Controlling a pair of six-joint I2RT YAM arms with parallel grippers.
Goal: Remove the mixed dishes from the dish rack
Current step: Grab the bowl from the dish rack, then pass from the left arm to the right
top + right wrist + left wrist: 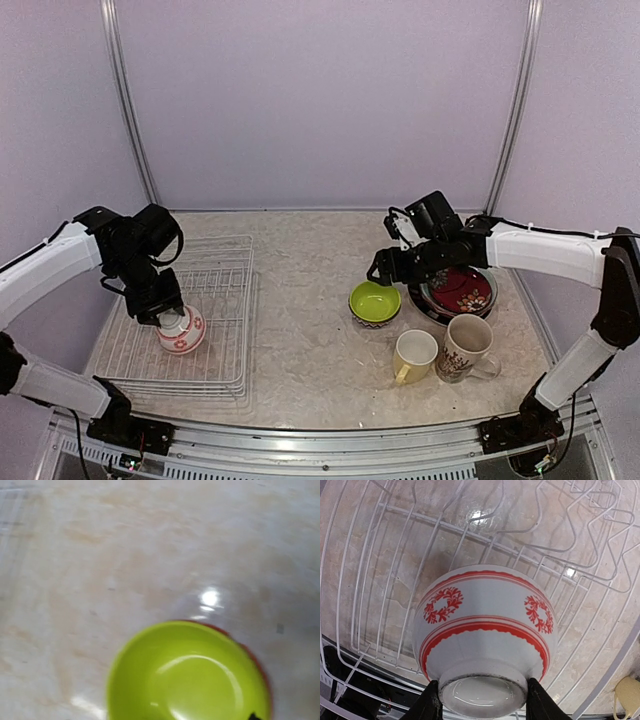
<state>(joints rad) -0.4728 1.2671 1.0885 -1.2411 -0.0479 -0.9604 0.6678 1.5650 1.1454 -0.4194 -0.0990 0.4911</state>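
Observation:
The white wire dish rack point(225, 260) lies at the left. In it a red-white patterned bowl point(184, 331) is upside down, and my left gripper point(160, 303) is shut on its foot ring. In the left wrist view the bowl point(485, 630) fills the centre, with a black fingertip point(431, 702) on each side of its foot above the rack wires point(470, 532). My right gripper point(386, 266) hovers open just above the lime-green bowl point(375, 302), which sits stacked in another, patterned bowl. The right wrist view is blurred and shows that bowl point(185, 675) empty.
A stack of plates topped by the dark red floral plate point(461, 290) sits right of the green bowl. The yellow mug point(414, 355) and the cream patterned mug point(466, 347) stand in front of them. The table's front rail point(320, 440) runs below.

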